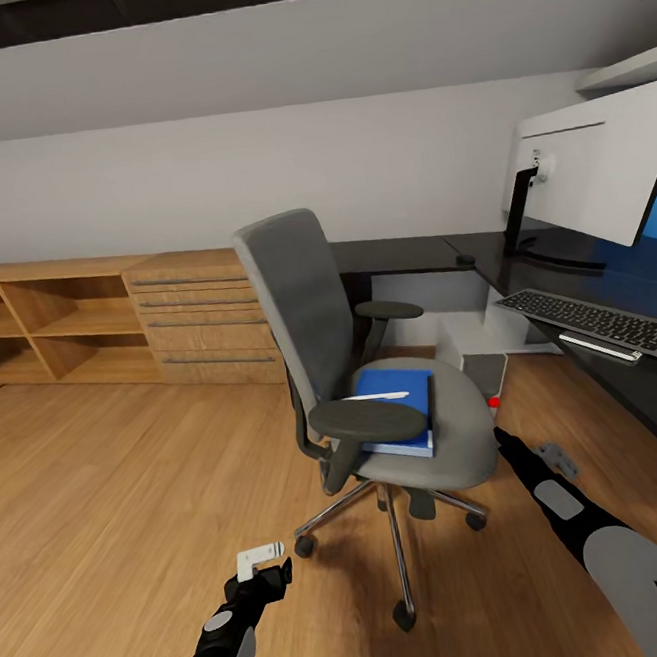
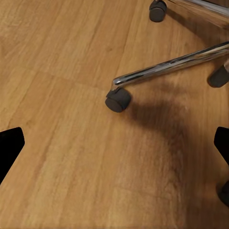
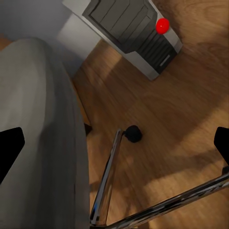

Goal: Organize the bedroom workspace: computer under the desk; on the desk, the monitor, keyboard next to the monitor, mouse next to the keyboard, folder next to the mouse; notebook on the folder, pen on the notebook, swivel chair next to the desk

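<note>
Bedroom | blue folder (image 1: 401, 402) on swivel chair (image 1: 372, 364) seat, ahead-left of right gripper (image 1: 503, 439), the nearer arm | both grippers' fingers spread, empty

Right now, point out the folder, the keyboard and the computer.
folder (image 1: 400, 390): head view, blue cover
keyboard (image 1: 599, 320): head view, key rows
computer (image 3: 131, 26): right wrist view, dark front panel

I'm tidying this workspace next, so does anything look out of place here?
Yes. The folder lies on the swivel chair seat instead of the desk, with a white pen on top. The chair is turned away from the desk.
</note>
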Controlling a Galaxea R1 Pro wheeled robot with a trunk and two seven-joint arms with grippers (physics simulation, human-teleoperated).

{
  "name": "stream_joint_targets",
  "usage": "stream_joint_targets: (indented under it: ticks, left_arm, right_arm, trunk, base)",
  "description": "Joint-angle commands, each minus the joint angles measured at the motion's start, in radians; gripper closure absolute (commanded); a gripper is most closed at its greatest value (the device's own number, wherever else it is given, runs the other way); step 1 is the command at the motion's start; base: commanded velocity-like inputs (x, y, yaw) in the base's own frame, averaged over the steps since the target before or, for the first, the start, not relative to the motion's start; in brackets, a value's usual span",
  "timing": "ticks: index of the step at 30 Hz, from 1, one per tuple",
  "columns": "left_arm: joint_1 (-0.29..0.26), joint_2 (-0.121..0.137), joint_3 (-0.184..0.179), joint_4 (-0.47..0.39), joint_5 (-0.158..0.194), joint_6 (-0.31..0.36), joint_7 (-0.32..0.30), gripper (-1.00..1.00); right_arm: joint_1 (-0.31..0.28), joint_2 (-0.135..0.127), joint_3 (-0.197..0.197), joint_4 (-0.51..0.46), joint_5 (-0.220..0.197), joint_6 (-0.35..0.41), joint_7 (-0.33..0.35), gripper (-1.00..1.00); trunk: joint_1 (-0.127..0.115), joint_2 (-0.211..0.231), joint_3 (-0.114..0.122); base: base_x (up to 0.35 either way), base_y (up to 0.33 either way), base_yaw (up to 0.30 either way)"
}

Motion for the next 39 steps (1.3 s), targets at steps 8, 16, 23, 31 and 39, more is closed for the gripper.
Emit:
stream_joint_targets:
  ticks: [8, 16, 23, 31, 39]
  left_arm:
    - [0.0, 0.0, -0.001, -0.002, 0.01, 0.005, 0.005, -1.0]
    - [0.0, 0.0, -0.001, -0.002, 0.01, 0.005, 0.004, -1.0]
    - [0.0, 0.0, -0.001, -0.002, 0.01, 0.005, 0.004, -1.0]
    - [0.0, 0.0, -0.001, -0.002, 0.01, 0.005, 0.004, -1.0]
    - [0.0, 0.0, -0.001, -0.002, 0.01, 0.005, 0.004, -1.0]
  right_arm:
    - [-0.001, 0.0, -0.001, 0.002, -0.01, -0.003, 0.006, -1.0]
    - [-0.001, 0.0, -0.003, 0.002, -0.01, -0.003, 0.006, -1.0]
    - [-0.001, 0.0, -0.003, 0.001, -0.011, -0.003, 0.007, -1.0]
    - [-0.001, 0.0, -0.002, 0.001, -0.011, -0.003, 0.007, -1.0]
    - [-0.001, 0.0, -0.002, 0.001, -0.011, -0.003, 0.008, -1.0]
  trunk:
    - [0.0, 0.0, -0.001]
    - [0.0, 0.0, -0.002]
    - [0.0, 0.0, -0.002]
    - [0.0, 0.0, -0.002]
    - [0.0, 0.0, -0.002]
  base:
    - [0.0, 0.0, 0.0]
    - [0.0, 0.0, 0.0]
    - [0.0, 0.0, 0.0]
    - [0.0, 0.0, 0.0]
    - [0.0, 0.0, 0.0]
